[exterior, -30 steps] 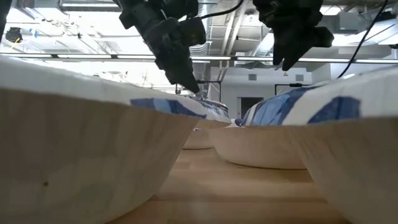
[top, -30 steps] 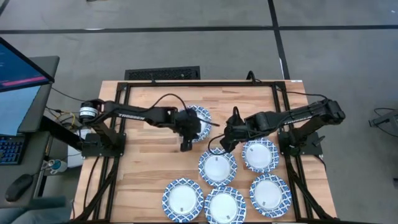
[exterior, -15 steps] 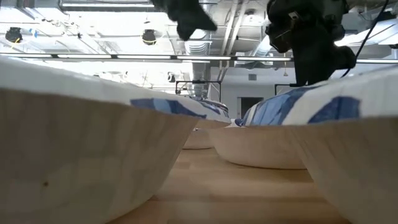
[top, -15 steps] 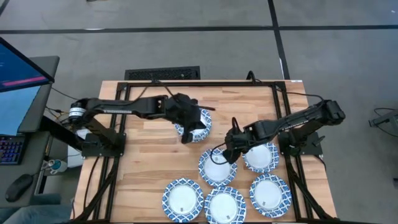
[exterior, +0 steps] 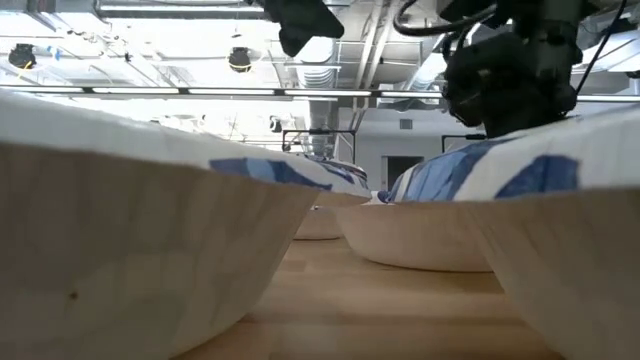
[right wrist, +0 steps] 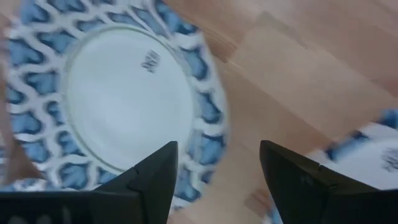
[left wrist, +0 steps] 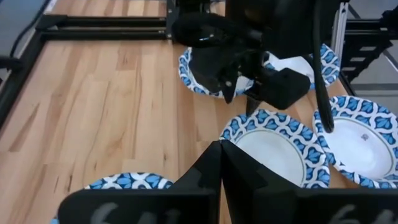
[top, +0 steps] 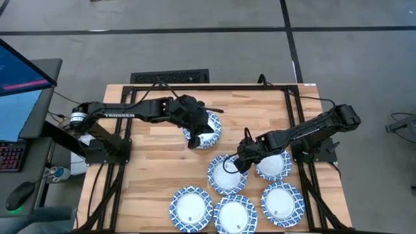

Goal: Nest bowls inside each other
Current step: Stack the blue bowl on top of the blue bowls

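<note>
Moved: right gripper [top: 235, 163] has come down over middle bowl [top: 227, 174], fingers spread, holding nothing.
Left gripper [top: 194, 140]: fingers together, empty, over far bowl [top: 207, 128].
Hidden: low view blocked by bowls.
Writing: "TROSSEN" on left arm [top: 123, 114].

"TROSSEN" along the left arm [top: 120, 116]

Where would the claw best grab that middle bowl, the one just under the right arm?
Probably by its patterned rim. The middle bowl lies flat and shallow, open side up, so only the thin edge fits between two fingers. The right claw, open, hovers at the rim's upper-right edge; coming straight down there, one finger inside and one outside, looks best.
</note>
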